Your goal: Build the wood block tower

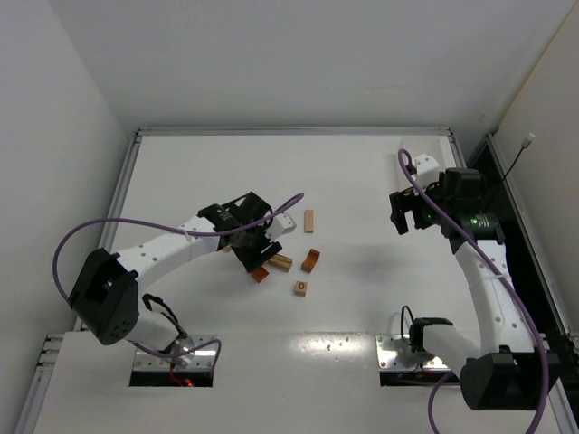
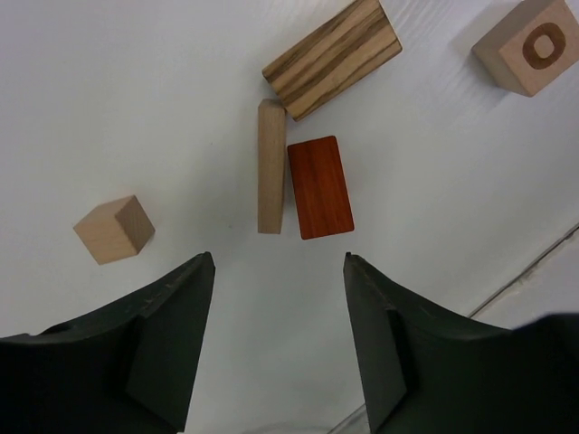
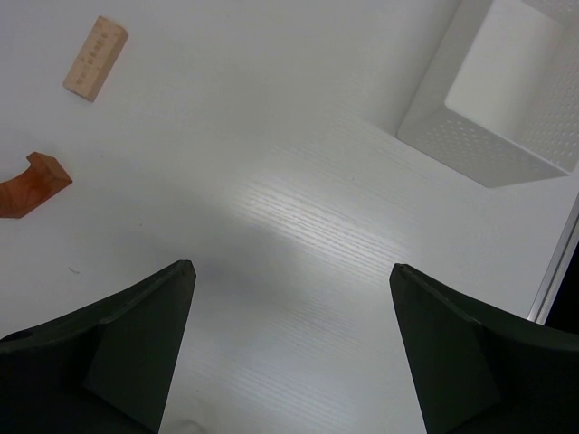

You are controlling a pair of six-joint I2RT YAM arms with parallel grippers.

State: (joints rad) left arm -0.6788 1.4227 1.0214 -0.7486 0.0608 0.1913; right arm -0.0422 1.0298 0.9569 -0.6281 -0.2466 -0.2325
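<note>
The wooden blocks lie loose and flat on the white table, none on another. In the left wrist view a striped block, a thin tan block and a reddish-brown block lie close together, with a tan cube to the left and a cube with a ring mark at the far right. A tan flat rectangle and a reddish arch lie further right. My left gripper is open and empty just short of the thin and red blocks. My right gripper is open and empty over bare table.
A white rectangular tray sits at the table's far right corner, beyond my right gripper. The right wrist view shows the tan rectangle and the arch far to its left. A raised rim runs along the table's edges.
</note>
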